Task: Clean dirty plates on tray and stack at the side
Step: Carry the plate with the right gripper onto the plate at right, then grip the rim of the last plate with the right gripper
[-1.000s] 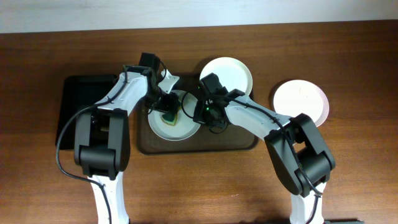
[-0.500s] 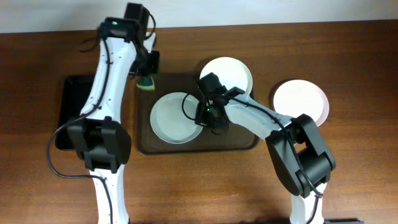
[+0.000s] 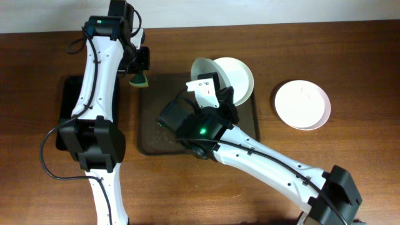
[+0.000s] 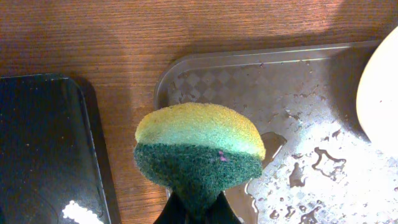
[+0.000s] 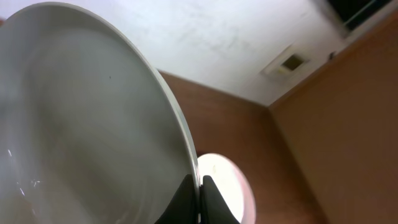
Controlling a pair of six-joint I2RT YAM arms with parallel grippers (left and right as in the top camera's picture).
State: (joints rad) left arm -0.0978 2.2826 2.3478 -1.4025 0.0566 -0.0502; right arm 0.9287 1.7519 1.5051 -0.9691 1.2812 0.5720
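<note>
My right gripper [image 5: 199,190] is shut on the rim of a white plate [image 5: 81,124] and holds it tilted on edge, high above the brown tray [image 3: 149,128]. In the overhead view this plate shows as a white crescent [image 3: 201,65]. A second plate [image 3: 237,78] rests at the tray's far right corner. A third, pinkish-white plate [image 3: 302,104] lies on the table to the right; it also shows in the right wrist view [image 5: 225,180]. My left gripper [image 4: 199,211] is shut on a yellow-green sponge [image 4: 199,146], held above the tray's far left corner [image 4: 180,71].
A glossy black tray [image 3: 69,94] lies left of the brown tray; it also shows in the left wrist view [image 4: 43,143]. Water drops lie on the brown tray's surface [image 4: 298,168]. My right arm [image 3: 250,156] stretches across the tray's front.
My right gripper has lifted the plate off the tray and tilted it on edge, rising toward the camera. My left arm earlier pulled the sponge off that plate to the tray's far left corner.
</note>
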